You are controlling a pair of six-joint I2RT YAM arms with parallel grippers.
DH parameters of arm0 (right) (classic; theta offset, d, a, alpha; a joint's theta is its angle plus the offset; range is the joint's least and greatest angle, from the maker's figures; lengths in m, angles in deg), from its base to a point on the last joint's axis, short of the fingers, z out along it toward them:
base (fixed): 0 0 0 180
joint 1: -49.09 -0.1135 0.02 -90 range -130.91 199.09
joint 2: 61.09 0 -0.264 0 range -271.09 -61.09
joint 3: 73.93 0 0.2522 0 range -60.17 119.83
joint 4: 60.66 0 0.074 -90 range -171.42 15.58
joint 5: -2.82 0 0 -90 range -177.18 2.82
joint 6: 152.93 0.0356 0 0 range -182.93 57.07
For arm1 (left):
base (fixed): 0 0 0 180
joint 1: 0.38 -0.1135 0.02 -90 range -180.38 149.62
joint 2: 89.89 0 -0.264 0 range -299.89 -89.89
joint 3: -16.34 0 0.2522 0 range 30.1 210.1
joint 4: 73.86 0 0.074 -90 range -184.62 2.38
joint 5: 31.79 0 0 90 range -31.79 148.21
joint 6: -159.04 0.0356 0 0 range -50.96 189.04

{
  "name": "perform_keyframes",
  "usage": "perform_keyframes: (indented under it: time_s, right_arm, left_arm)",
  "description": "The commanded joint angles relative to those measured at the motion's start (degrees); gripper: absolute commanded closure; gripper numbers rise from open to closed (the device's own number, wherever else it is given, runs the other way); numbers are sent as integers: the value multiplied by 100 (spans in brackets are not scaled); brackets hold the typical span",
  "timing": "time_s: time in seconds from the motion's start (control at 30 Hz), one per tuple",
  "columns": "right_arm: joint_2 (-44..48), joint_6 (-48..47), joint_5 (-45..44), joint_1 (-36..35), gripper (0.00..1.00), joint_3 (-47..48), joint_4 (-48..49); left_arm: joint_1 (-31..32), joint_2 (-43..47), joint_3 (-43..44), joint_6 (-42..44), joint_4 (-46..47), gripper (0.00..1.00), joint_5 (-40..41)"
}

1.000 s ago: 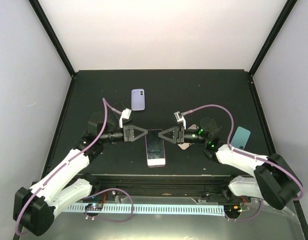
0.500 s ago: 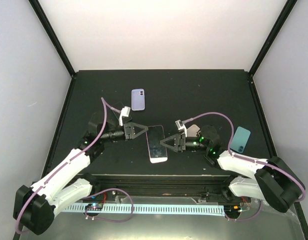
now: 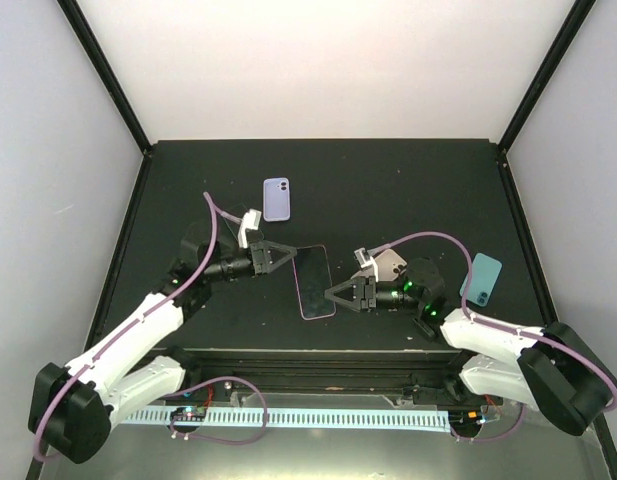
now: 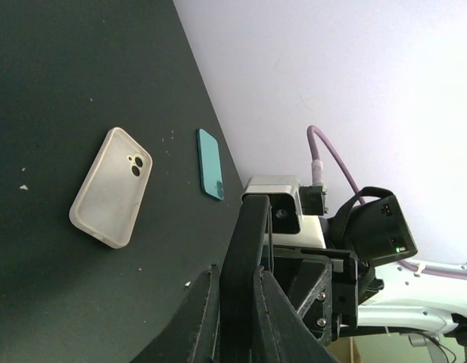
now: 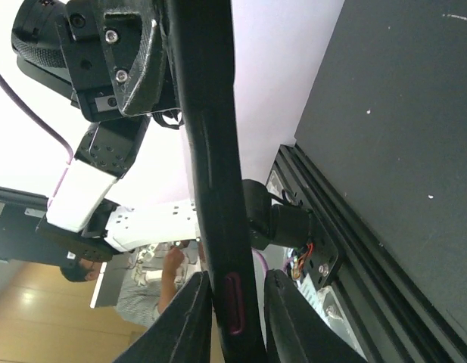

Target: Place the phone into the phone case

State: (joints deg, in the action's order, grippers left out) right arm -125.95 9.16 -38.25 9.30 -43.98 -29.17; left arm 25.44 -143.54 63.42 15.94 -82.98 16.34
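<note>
While the black table [image 3: 408, 190] spread beneath both arms, the phone [image 3: 315, 280] hung tilted between them. The left gripper [image 3: 288, 254] nipped its far corner and the right gripper [image 3: 334, 296] nipped its near edge, each pair of jaws narrowed to the phone's thickness and pressed against it. Just behind the right gripper lay the clear phone case [image 4: 112, 187], flat on the table with its camera hole showing. Farther out past that gripper sat a teal item [image 3: 481, 279], and beyond the left gripper a purple item [image 3: 276, 199]; phone or case, I could not tell.
</note>
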Motion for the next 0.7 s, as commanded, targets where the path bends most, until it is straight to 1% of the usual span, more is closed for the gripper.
perform_keyframes:
  time_s: [0.0, 0.03, 0.13, 0.2, 0.23, 0.27, 0.3, 0.4, 0.43, 0.5, 0.6, 0.67]
  right_arm:
    - [75, 34, 85, -37, 80, 56, 98]
    - [62, 41, 97, -34, 80, 67, 93]
    - [9, 50, 91, -33, 90, 69, 117]
    - [-10, 135, -14, -32, 94, 59, 232]
    - [-2, 183, -179, -32, 95, 51, 269]
    - [2, 231, -314, -30, 96, 62, 281]
    - [-2, 267, -472, -31, 97, 92, 279]
    - [-135, 497, -884, -25, 99, 173, 393]
    - [-215, 605, -945, -28, 99, 212, 545]
    - [-403, 812, -1064, -24, 99, 315, 822]
    - [-713, 1082, -1219, -24, 99, 452, 1254]
    - [-943, 1161, -1194, -29, 99, 614, 1401]
  left_arm:
    - [-47, -42, 342, 12, 391, 98, 94]
    - [-51, -67, 342, -1, 407, 98, 97]
    - [-56, -120, 337, -25, 450, 99, 116]
    - [-70, -163, 365, -26, 356, 99, 126]
    - [-100, -198, 413, -21, 218, 96, 129]
    - [-134, -214, 484, 10, 22, 90, 130]
    - [-169, -217, 543, 33, -145, 82, 122]
    - [-209, -95, 583, 12, -467, 53, 42]
    - [-205, -33, 507, -54, -461, 46, -23]
    - [-203, 110, 272, -218, -351, 38, -181]
    - [-201, 302, -185, -453, -181, 32, -330]
    - [-192, 396, -465, -590, -56, 30, -379]
